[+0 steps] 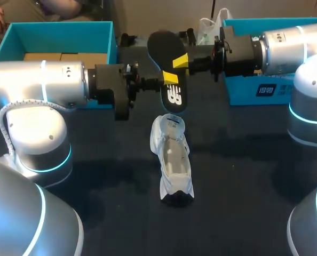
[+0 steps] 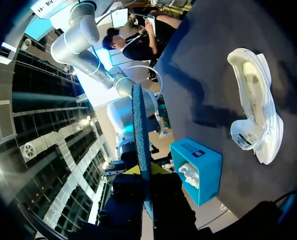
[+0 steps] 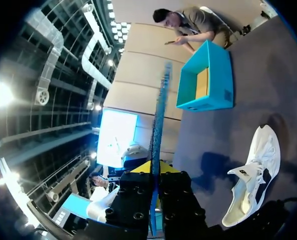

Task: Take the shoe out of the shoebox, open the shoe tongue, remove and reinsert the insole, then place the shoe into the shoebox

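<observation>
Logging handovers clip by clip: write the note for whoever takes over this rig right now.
Left gripper: shut on the flat black insole, which is held in the air above the table's far middle.
Right gripper: shut on the same insole from the opposite side.
White fabric shoe: lies on the dark table below the insole, outside any box, with its tongue open.
Open teal cardboard shoebox: far left. A second teal box stands far right.
Done: shoe out, tongue opened, insole removed.
Left: reinsert the insole, then put the shoe into the shoebox.
</observation>
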Available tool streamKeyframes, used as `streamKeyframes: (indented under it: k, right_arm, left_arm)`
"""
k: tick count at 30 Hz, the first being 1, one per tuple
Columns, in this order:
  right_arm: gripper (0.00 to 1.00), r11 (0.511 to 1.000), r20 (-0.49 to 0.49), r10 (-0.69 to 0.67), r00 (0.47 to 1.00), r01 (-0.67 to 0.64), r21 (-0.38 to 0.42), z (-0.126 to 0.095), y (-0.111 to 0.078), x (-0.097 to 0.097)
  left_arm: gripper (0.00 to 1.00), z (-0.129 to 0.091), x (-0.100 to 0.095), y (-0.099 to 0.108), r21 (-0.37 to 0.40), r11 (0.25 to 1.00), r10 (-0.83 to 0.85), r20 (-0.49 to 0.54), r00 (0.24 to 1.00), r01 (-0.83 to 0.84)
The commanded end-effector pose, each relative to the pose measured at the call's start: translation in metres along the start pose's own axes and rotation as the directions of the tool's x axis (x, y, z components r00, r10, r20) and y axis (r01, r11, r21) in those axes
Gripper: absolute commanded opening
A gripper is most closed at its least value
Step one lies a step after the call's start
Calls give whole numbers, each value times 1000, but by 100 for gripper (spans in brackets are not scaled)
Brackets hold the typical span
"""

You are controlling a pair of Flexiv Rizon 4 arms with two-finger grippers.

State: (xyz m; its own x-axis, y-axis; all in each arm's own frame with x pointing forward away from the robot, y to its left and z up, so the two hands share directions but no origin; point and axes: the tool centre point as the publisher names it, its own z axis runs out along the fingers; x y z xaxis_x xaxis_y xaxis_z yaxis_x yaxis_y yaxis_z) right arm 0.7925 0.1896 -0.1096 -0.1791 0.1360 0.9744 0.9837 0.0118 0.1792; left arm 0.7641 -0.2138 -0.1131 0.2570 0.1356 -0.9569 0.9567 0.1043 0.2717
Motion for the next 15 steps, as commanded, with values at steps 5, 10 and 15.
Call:
streamKeyframes:
  k: [5,10,15]
  right_arm:
    - [0,1000,-6,-11,1000,11,6,3,2,1]
    - [0,1000,-9,-17,1000,17,-9,-2,-3,-3]
    - [0,1000,-13,-15,1000,15,-14,-5,-6,-10]
  left_arm:
    - [46,-3,-1,-1,-3,1000,-4,7,1000,4]
    - [100,-25,2,3,-2,999,-45,-4,999,45]
    - [100,-61,6,11,-1,995,-102,-48,994,102]
